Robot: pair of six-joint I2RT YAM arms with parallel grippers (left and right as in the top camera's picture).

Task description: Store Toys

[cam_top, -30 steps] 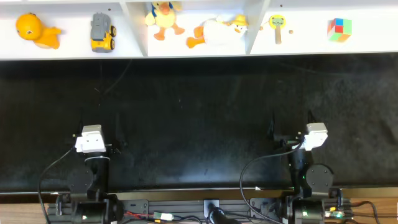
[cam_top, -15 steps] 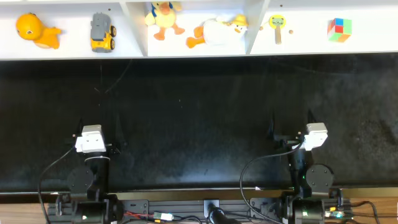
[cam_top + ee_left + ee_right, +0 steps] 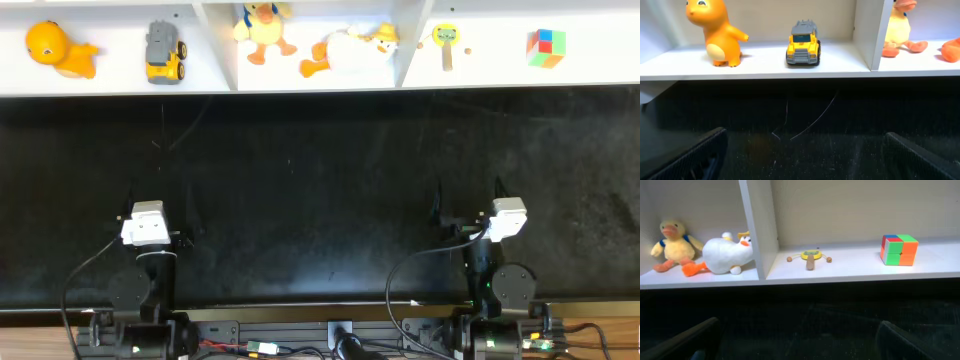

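Note:
Several toys stand in a white shelf (image 3: 300, 84) along the far edge. An orange figure (image 3: 58, 48) (image 3: 715, 32) and a yellow truck (image 3: 165, 52) (image 3: 803, 43) share the left compartment. In the middle compartment sit a yellow duck plush (image 3: 264, 28) (image 3: 674, 245) and a white duck plush (image 3: 350, 50) (image 3: 725, 255). The right compartment holds a small yellow rattle (image 3: 445, 42) (image 3: 810, 259) and a colour cube (image 3: 546, 46) (image 3: 899, 250). My left gripper (image 3: 805, 137) and right gripper (image 3: 800, 325) hang open and empty near the front edge, far from the shelf.
A black mat (image 3: 320, 180) covers the table between the arms and the shelf, with nothing lying on it. White dividers (image 3: 220, 40) (image 3: 415, 40) split the shelf into three compartments. Cables run around both arm bases at the front.

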